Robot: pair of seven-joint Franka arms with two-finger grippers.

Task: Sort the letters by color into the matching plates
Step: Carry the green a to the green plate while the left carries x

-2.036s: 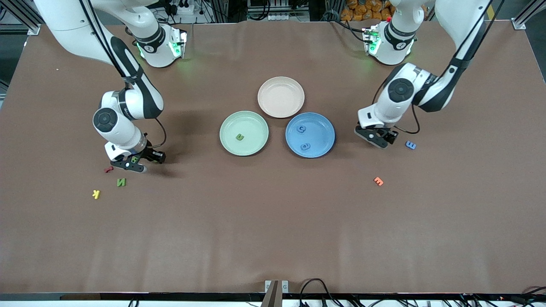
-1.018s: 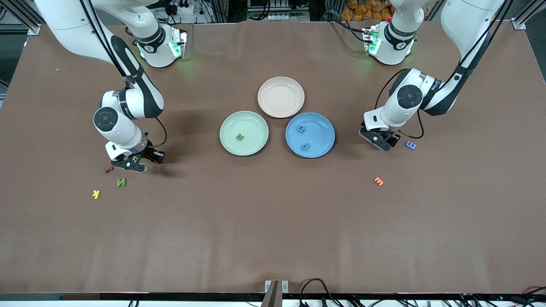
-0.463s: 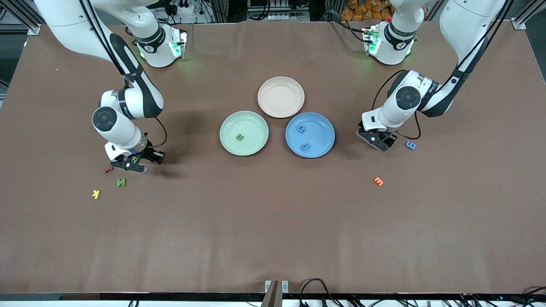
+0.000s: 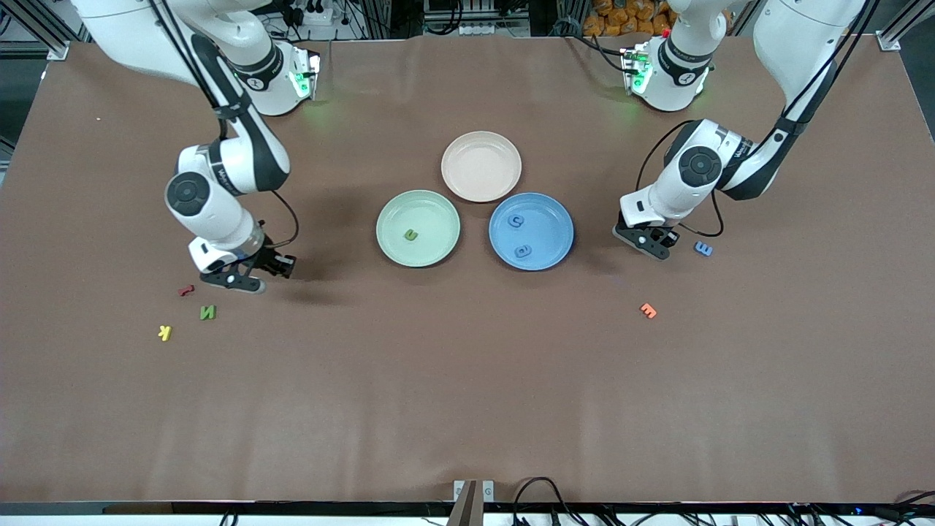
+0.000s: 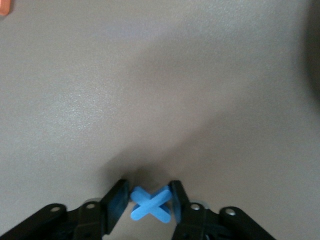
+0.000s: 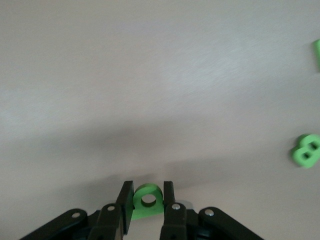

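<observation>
A brown surface (image 4: 467, 380) lies under me. The green plate (image 4: 394, 241) holds one green letter (image 4: 411, 234); the blue plate (image 4: 548, 248) holds two blue letters (image 4: 518, 220). My left claw (image 5: 145, 202) grips a blue X (image 5: 150, 205); my right claw (image 6: 145, 200) pinches a green letter with a hole (image 6: 146, 200). Another blue letter (image 4: 703, 248) lies near my left claw.
</observation>
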